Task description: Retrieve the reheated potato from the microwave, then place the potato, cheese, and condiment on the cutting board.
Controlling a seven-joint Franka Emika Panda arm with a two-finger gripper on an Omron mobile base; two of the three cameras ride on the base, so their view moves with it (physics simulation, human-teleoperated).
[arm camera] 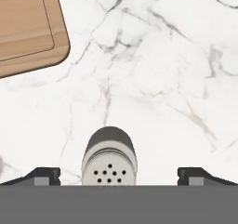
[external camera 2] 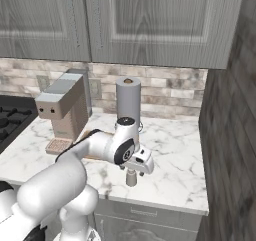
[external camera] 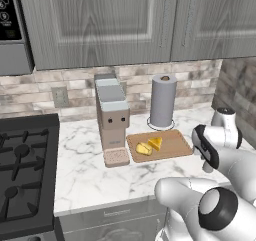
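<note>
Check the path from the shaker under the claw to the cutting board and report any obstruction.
Nothing visible blocks it. The shaker stands between the open claw fingertips; only bare marble counter separates it from the cutting board.

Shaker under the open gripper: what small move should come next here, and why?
Probably lower straight down and close on the shaker. The gripper is open with a fingertip on each side of its perforated cap, and the potato and cheese already lie on the cutting board, so only the condiment seems left.
</note>
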